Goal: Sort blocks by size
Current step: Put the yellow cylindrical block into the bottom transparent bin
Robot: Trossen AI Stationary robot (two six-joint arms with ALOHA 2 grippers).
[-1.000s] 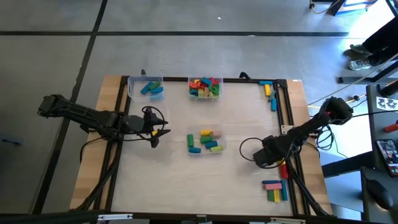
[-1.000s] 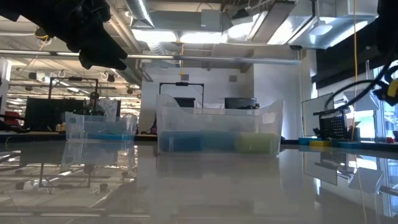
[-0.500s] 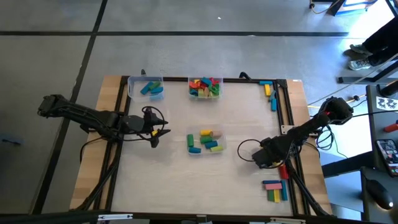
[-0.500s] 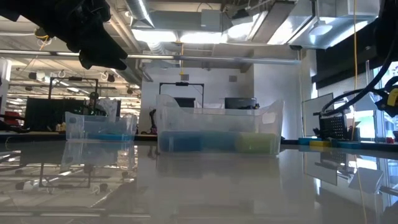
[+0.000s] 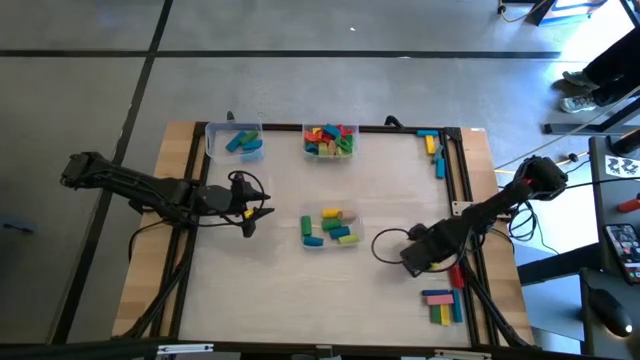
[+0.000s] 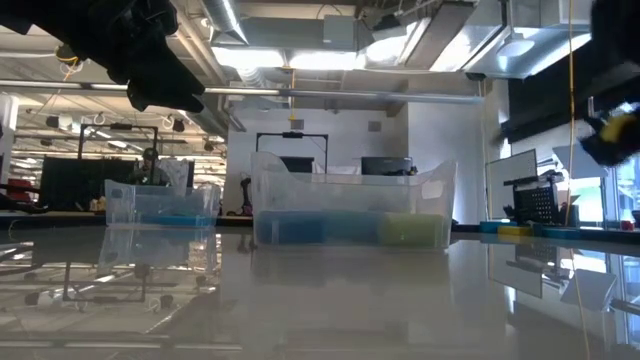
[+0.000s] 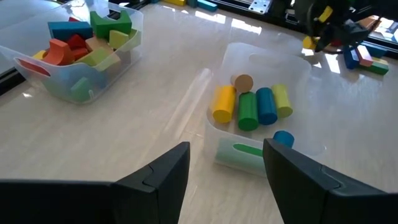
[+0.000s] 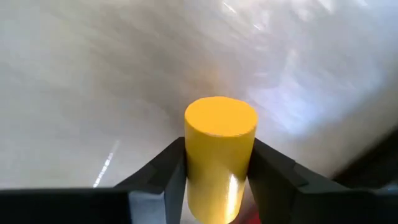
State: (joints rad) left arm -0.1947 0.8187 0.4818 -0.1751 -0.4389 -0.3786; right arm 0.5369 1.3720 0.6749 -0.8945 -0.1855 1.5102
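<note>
**Q:** Between the fingers of the right end effector [image 8: 214, 180], what is present?
**A:** A yellow cylinder block [image 8: 220, 157], on its side, with both fingers [image 8: 158, 180] pressed against its sides. The right end effector [image 5: 417, 257] is over the counter [image 5: 270, 290] near its right rail.

**Q:** Where do the other blocks lie relative to that end effector?
**A:** Just beside it, toward the counter's near right corner, a row of blocks [image 5: 441, 306] lies just inside the rail. Well apart on its far side, a second group [image 5: 432, 146] lies at the far right corner. Toward the counter's middle stands a clear tub [image 5: 329, 229] holding cylinders [image 7: 252, 106].

**Q:** State of the left end effector?
**A:** The left end effector [image 7: 225, 180] has fingers about half open and holds nothing. It hovers left of the middle tub. Beyond it, at the far edge, are a tub of mixed blocks [image 7: 84, 48] and a tub of blue blocks [image 5: 243, 142].
</note>
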